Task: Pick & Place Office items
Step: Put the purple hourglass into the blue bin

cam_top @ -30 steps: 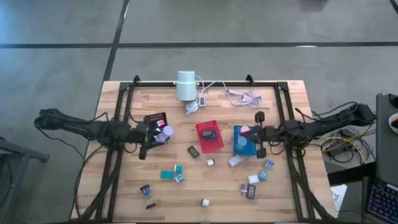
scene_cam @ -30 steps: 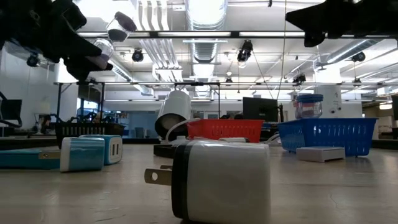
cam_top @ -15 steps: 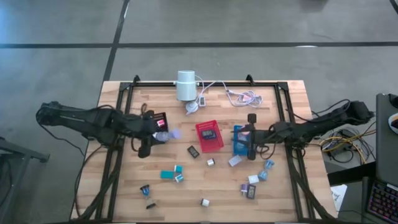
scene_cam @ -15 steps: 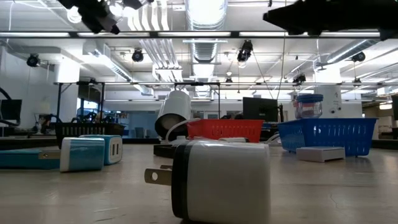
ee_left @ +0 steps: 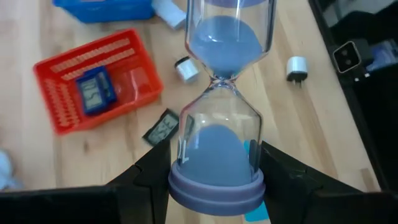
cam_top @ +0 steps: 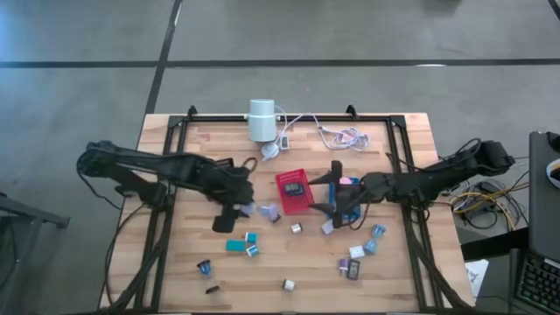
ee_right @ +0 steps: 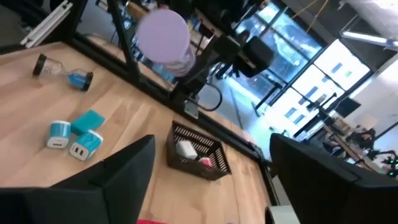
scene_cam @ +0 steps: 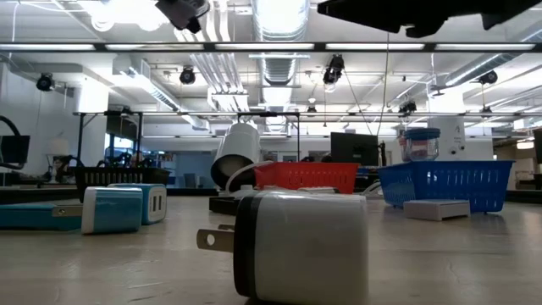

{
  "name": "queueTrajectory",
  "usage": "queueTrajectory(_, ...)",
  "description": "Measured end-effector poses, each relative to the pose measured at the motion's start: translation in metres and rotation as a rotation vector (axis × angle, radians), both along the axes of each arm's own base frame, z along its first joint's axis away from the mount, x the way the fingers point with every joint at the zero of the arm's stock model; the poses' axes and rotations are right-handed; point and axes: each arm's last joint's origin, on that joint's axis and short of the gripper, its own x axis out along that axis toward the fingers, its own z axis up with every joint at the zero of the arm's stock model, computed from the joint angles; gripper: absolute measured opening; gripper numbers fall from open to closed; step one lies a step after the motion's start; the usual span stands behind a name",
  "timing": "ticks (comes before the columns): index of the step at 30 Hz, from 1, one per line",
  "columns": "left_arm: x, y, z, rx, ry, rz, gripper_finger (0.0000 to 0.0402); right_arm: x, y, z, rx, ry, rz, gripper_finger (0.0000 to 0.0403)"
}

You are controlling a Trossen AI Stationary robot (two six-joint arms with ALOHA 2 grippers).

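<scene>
The wooden counter (cam_top: 175,280) carries three trays across its middle: a red tray (cam_top: 295,191) at the centre, a blue tray (cam_top: 343,199) just to its right, and a black tray (ee_right: 198,154), seen from the right wrist, holding a white and a pink piece. At the counter's far edge stands a white cylinder (cam_top: 261,120) with its cables.

The left end effector (cam_top: 238,213) hangs above the counter between the black tray's side and the red tray, its fingers closed on the lilac base of an hourglass (ee_left: 219,118) filled with blue sand. In the left wrist view the hourglass stands up from between the fingers, with the red tray beyond it holding a small blue clock (ee_left: 95,91).

The right end effector (cam_top: 332,188) hangs over the blue tray's left edge, its fingers spread wide with nothing between them. A pink disc (cam_top: 347,181) lies just beside it, probably inside the blue tray, though the arm hides part of it.

Small items lie scattered on the near half: a teal block (cam_top: 234,246), teal and white chargers (ee_right: 73,136), a second hourglass (ee_right: 62,72) on its side, and a white plug adapter (scene_cam: 301,246) closest to the low camera.
</scene>
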Motion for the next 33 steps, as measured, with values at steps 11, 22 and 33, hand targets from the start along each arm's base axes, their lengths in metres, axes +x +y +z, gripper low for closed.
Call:
queueTrajectory(11, 0.049, 0.008, -0.005, -0.035, 0.114, -0.061, 0.0179, 0.025, 0.014, 0.007, -0.035, 0.097, 0.035, 0.0328)
queueTrajectory(22, 0.064, 0.023, -0.008, -0.023, 0.137, -0.042, 0.0179, 0.034, 0.031, 0.013, -0.050, 0.086, 0.076, 0.0331)
queueTrajectory(33, 0.068, 0.030, -0.009, -0.021, 0.118, -0.028, 0.0179, 0.048, 0.036, 0.007, -0.066, 0.110, 0.042, 0.0336)
